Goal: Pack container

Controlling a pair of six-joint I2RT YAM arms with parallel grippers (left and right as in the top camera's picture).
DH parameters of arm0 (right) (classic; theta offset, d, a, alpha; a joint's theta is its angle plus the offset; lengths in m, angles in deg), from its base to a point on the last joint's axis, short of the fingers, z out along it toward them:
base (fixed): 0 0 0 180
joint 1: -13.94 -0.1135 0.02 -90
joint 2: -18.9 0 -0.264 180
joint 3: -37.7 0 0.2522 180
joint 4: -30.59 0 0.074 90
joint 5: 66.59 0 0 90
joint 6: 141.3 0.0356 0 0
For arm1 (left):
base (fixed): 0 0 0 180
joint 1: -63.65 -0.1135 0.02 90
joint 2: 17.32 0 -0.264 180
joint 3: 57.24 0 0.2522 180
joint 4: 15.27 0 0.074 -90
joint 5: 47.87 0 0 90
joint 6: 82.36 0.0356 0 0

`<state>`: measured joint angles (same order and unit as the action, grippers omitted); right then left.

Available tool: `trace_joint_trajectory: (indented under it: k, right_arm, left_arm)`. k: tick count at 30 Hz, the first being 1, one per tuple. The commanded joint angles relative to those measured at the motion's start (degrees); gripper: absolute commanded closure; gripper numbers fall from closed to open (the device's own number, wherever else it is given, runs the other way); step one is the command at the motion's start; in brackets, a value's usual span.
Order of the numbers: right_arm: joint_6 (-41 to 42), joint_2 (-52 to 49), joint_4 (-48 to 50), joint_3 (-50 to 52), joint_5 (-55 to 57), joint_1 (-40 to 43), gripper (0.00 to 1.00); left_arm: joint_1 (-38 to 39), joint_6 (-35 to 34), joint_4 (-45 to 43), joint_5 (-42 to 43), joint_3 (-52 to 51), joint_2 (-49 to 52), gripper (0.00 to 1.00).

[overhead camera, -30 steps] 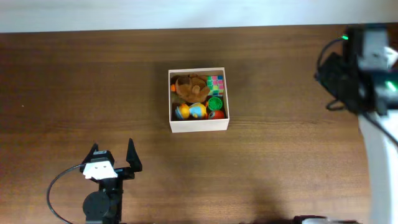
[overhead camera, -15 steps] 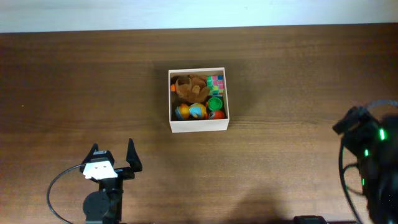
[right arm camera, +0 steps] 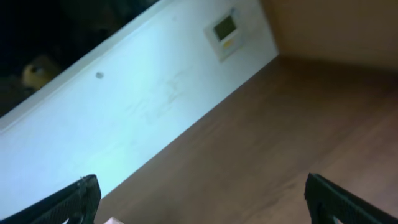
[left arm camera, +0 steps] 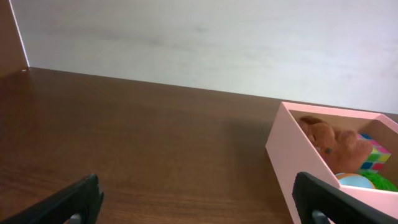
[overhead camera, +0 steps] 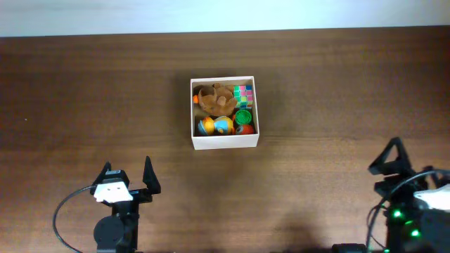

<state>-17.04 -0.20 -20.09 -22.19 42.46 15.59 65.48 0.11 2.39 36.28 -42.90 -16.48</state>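
Note:
The container [overhead camera: 225,141], a square white-walled box, stands at the table's middle. It holds a brown plush [overhead camera: 214,98], a colourful cube [overhead camera: 243,93], a green toy [overhead camera: 243,116] and an orange-and-blue ball [overhead camera: 215,126]. My left gripper [overhead camera: 127,167] is open and empty near the front left, well short of the container. The left wrist view shows its jaws [left arm camera: 198,194] wide apart over bare wood, with the container's wall [left arm camera: 292,155] and the plush [left arm camera: 333,143] ahead on the right. My right gripper [overhead camera: 415,169] is open and empty at the front right; its jaws [right arm camera: 202,199] frame bare table.
The brown wooden table [overhead camera: 84,91] ends at a pale wall along the far edge [overhead camera: 225,14]. In the tilted right wrist view a small wall panel [right arm camera: 225,29] hangs on that wall. A black cable [overhead camera: 63,211] loops by the left arm's base.
The right arm has swung from the far right edge down to the front right corner. The left arm and the container have not moved.

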Motion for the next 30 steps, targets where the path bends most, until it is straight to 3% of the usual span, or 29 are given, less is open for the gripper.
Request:
trace_joint_trajectory:
  k: [1, 21, 25, 30]
  right_arm:
    - [-0.4, 4.3, 4.5, 6.8, -3.5, -1.3, 0.01]
    - [-3.1, 16.3, 32.8, 36.5, -3.7, -4.7, 0.01]
    - [-9.8, 18.6, 34.9, 39.2, -5.2, -4.7, 0.01]
    - [-27.1, 18.9, 35.0, 39.5, -11.7, -4.7, 0.01]
  left_arm:
    - [-0.3, 0.9, 0.3, -0.2, -0.1, -0.5, 0.01]
    - [-0.3, 0.9, 0.3, -0.2, -0.1, -0.5, 0.01]
    - [-0.3, 0.9, 0.3, -0.2, -0.1, -0.5, 0.01]
    - [-0.3, 0.9, 0.3, -0.2, -0.1, -0.5, 0.01]
